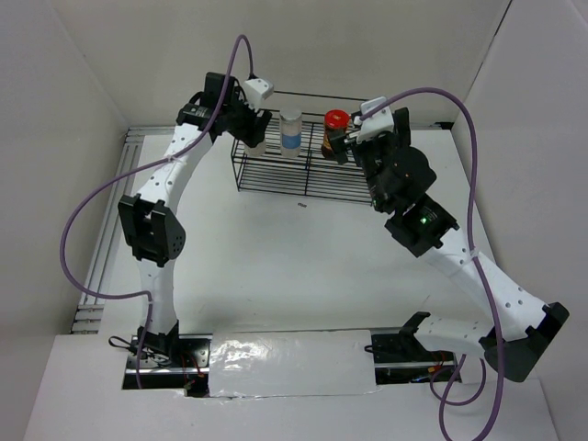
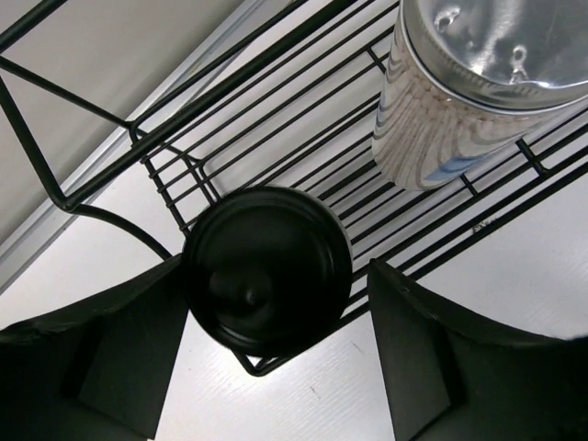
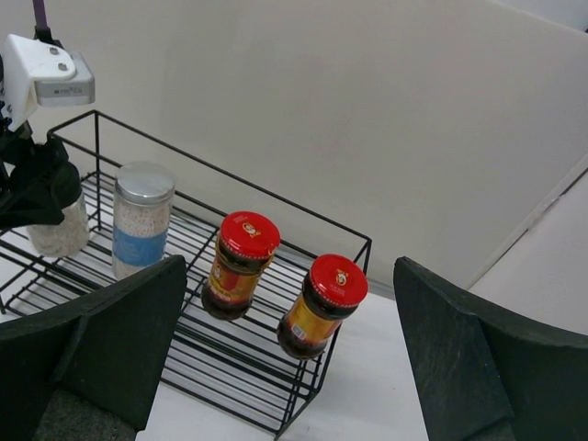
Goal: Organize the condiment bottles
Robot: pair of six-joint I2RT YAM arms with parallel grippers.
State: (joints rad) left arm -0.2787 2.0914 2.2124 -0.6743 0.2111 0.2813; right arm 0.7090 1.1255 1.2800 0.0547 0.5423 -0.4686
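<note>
Four bottles seen standing in rack (image 1: 276, 176): black-capped bottle (image 3: 57, 230) at left end, blue-labelled bottle (image 3: 142, 220) beside it, red-lidded jars (image 3: 241, 266) (image 3: 322, 308) toward right end. Left gripper (image 2: 276, 276) jaws apart, loosely straddling black cap. Right gripper (image 3: 289, 276) spread wide, empty. Task judged nearly done: only withdrawal left.

The wire rack (image 1: 276, 179) stands at the far middle of the table (image 1: 276, 276), just before the back wall (image 1: 367, 46). Four containers stand in it in a row. The end bottle (image 2: 266, 266) is at the left, and the second bottle (image 1: 290, 133) is right of it (near, not touching). Then come the inner jar (image 3: 234, 271) and, at the right end, the outer jar (image 3: 317, 312). The left gripper (image 1: 253, 138) hangs over the end bottle, a finger on either side of it. The right gripper (image 1: 344, 147) hangs over the rack's right end, near the jars.
</note>
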